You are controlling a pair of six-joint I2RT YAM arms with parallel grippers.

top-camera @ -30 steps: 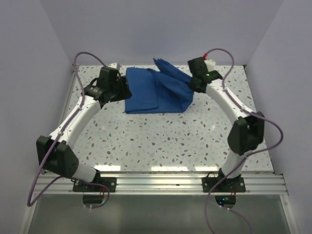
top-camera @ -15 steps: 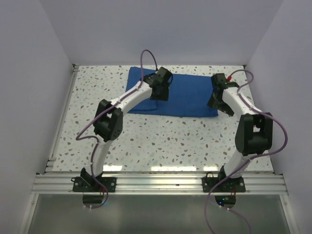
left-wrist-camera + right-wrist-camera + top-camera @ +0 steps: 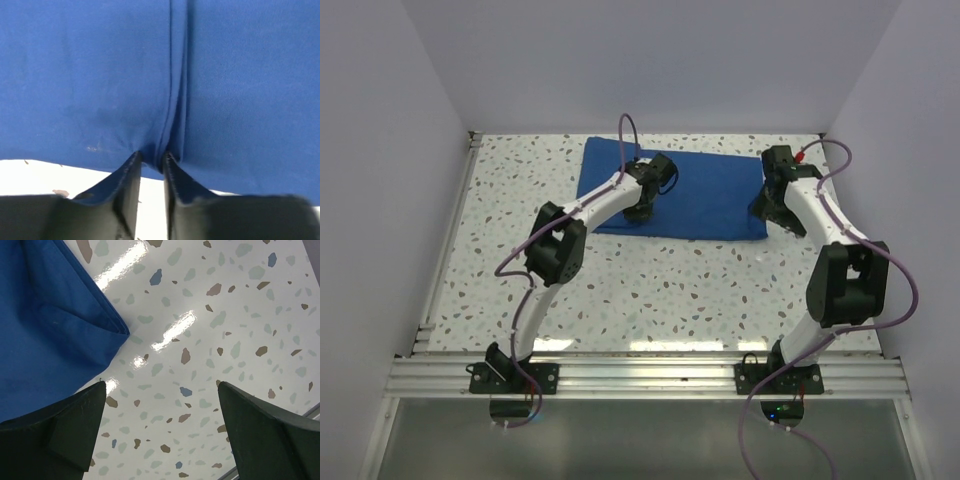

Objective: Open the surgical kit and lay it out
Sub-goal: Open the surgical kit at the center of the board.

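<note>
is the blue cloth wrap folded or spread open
Folded: the blue cloth wrap lies as a flat rectangle, a flap edge running across it.

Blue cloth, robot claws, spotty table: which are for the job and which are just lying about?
For the job: blue cloth wrap, pinched at a fold by the left gripper; right gripper, open beside its corner.
Just there: speckled table; purple cables.

The cloth wrap (image 3: 710, 195) is matt woven fabric. The table (image 3: 650, 290) is glossy, smooth, speckled. The right gripper (image 3: 161, 390) fingers (image 3: 265, 435) look matt plastic.
</note>
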